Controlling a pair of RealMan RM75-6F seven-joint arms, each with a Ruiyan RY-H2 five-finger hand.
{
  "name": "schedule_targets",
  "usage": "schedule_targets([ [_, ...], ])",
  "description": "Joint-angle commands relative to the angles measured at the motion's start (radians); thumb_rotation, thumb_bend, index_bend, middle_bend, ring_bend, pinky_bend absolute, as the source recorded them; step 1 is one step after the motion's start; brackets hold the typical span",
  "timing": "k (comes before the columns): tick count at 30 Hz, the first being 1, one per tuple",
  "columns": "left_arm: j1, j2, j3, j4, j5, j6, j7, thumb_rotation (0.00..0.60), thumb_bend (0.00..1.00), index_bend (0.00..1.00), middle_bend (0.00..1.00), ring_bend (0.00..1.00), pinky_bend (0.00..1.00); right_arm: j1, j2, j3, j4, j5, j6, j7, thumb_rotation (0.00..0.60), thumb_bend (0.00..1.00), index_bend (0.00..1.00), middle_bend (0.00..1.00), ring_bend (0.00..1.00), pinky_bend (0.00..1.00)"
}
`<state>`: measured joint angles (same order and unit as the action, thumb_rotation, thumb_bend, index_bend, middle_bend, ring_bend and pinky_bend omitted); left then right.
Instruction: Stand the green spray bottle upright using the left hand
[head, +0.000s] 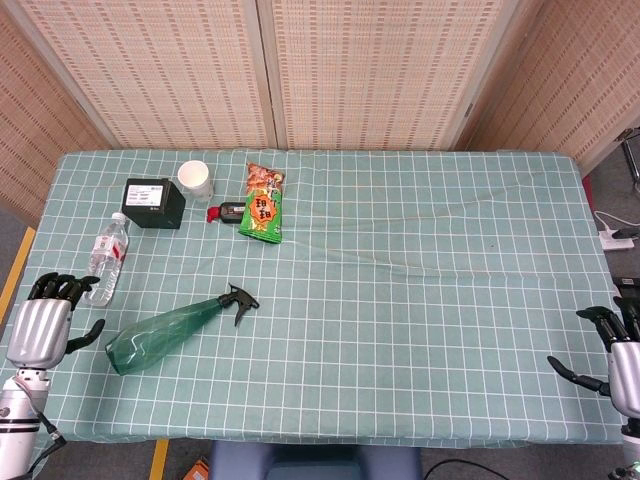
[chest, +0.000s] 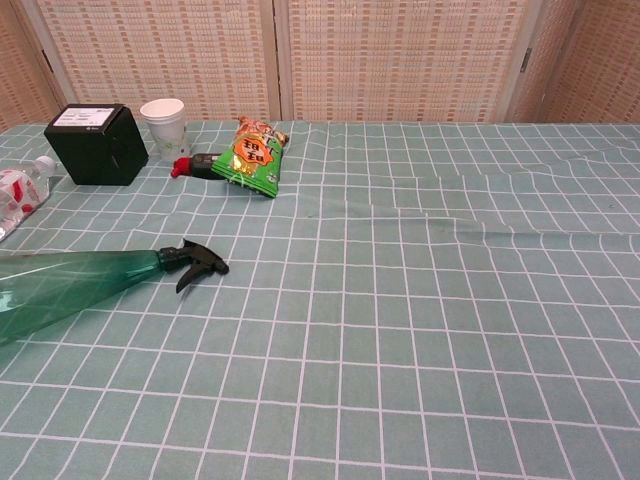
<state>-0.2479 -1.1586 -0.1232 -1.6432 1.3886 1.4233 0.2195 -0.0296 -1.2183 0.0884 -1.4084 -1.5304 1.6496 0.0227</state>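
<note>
The green spray bottle lies on its side at the left of the table, its black trigger head pointing right and away. The chest view shows the same bottle flat on the cloth, its base cut off by the left edge. My left hand hovers at the table's left edge, just left of the bottle's base, fingers apart and holding nothing. My right hand sits at the far right edge, open and well away from the bottle. Neither hand shows in the chest view.
A clear water bottle lies beside my left hand. Behind it stand a black box and a white paper cup. A green snack bag and a small dark item with a red end lie at the back.
</note>
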Motion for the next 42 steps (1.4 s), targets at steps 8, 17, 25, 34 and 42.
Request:
schedule_targets([
  [8,-0.008,-0.009,-0.008,-0.015,0.006,0.001,0.010,0.600,0.23,0.29,0.36,0.22,0.17,-0.006,-0.002,-0.002,0.017,-0.002,0.008,0.027,0.600,0.00,0.32,0.30,0.12,0.11],
  [17,-0.047,0.021,-0.045,-0.238,-0.037,-0.021,0.163,0.600,0.23,0.32,0.37,0.24,0.19,-0.001,0.001,-0.003,0.006,-0.006,-0.001,0.009,0.600,0.00,0.32,0.30,0.12,0.11],
  [25,-0.113,-0.041,-0.099,-0.423,-0.164,-0.004,0.471,0.600,0.23,0.33,0.42,0.28,0.21,0.004,0.013,-0.006,-0.009,-0.003,-0.017,0.008,0.600,0.00,0.31,0.30,0.12,0.11],
  [34,-0.392,-0.465,-0.364,-0.383,-0.750,0.265,0.971,0.600,0.24,0.33,0.42,0.29,0.18,0.011,0.031,-0.012,-0.005,-0.003,-0.040,0.044,0.600,0.00,0.31,0.30,0.12,0.11],
  [42,-0.447,-0.568,-0.356,-0.242,-0.850,0.348,1.011,0.600,0.24,0.31,0.42,0.29,0.16,0.013,0.045,-0.015,-0.016,0.006,-0.058,0.053,0.600,0.00,0.31,0.31,0.12,0.11],
])
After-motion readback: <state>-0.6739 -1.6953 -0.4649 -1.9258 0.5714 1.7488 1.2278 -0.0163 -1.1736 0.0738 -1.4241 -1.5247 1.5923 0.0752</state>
